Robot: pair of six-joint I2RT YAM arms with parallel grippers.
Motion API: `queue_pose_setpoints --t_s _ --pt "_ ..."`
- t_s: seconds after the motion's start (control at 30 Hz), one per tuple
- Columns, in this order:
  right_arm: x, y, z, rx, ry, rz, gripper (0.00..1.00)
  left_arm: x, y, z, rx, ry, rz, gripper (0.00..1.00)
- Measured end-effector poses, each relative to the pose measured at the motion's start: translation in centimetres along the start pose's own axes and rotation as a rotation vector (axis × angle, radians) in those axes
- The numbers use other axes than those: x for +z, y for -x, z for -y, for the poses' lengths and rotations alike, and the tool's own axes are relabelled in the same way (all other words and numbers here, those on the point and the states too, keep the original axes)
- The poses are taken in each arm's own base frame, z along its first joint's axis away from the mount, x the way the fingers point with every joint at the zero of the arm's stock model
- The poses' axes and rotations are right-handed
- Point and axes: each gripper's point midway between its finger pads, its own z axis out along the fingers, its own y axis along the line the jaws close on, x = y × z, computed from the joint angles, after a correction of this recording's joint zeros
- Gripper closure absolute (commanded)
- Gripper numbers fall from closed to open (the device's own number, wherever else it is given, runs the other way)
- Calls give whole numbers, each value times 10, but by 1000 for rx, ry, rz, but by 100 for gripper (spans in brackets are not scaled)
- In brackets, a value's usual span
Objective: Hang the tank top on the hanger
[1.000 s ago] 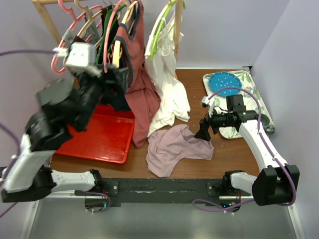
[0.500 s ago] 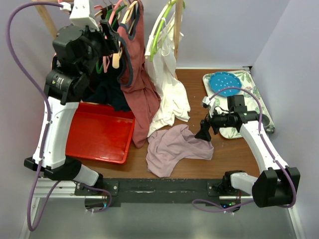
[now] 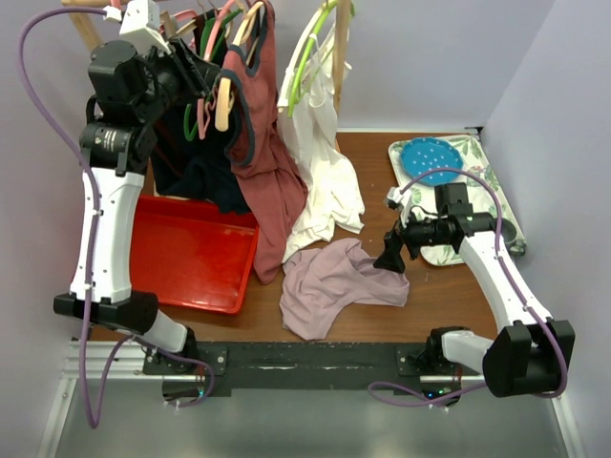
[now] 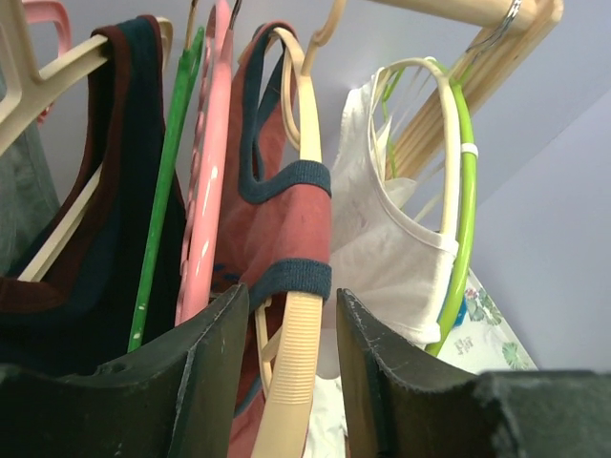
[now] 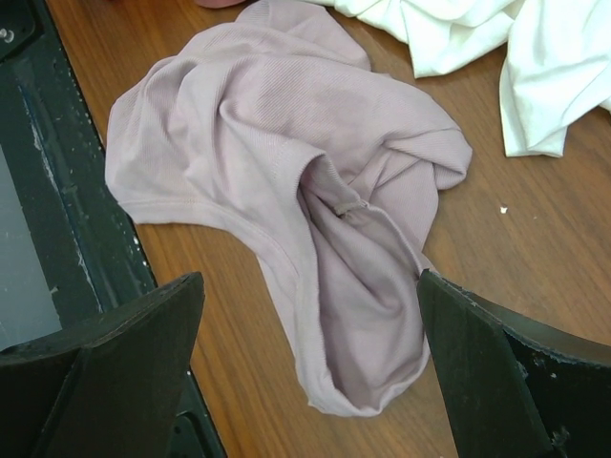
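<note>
Early in the job, judging by the layout: fetching the hanger, garment not yet lifted. Up by the wooden rail [image 4: 449, 8] with the left gripper [image 4: 289, 310], jaws part-way apart and clamped on nothing, straddling the lower arm of the cream plastic hanger [image 4: 294, 372] bearing the rust-red tank top [image 4: 286, 215], not the wanted one. Just left of that, hanging edge-on: the salmon-pink hanger [image 4: 212, 181], seemingly bare, beside a thin green hanger [image 4: 162, 191]. Down on the wooden table [image 5: 535, 248]: the pale mauve tank top [image 5: 286, 153], crumpled in a loose heap near the front edge, close to the white garment [image 5: 496, 48]. Directly over it, the right gripper [image 5: 310, 286], jaws spread wide, holding nothing, clear of the cloth. Next, probably: shifting the left jaws sideways onto the pink hanger before closing, then lifting its hook off the rail without dragging the neighbours along
</note>
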Motion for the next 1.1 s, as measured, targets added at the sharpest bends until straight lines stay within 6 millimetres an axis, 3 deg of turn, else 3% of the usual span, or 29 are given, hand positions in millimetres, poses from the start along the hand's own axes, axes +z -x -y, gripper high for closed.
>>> queue_pose_setpoints --t_s 0.47,0.8,1.1 --pt "1 -5 -1 10 15 -17 1 9 -6 -15 3 41 -15 52" --pt "2 -7 -2 18 23 -22 1 31 -26 -35 26 84 -69 51" --pt "2 -7 -4 19 31 -19 1 33 -37 -44 58 104 -97 51"
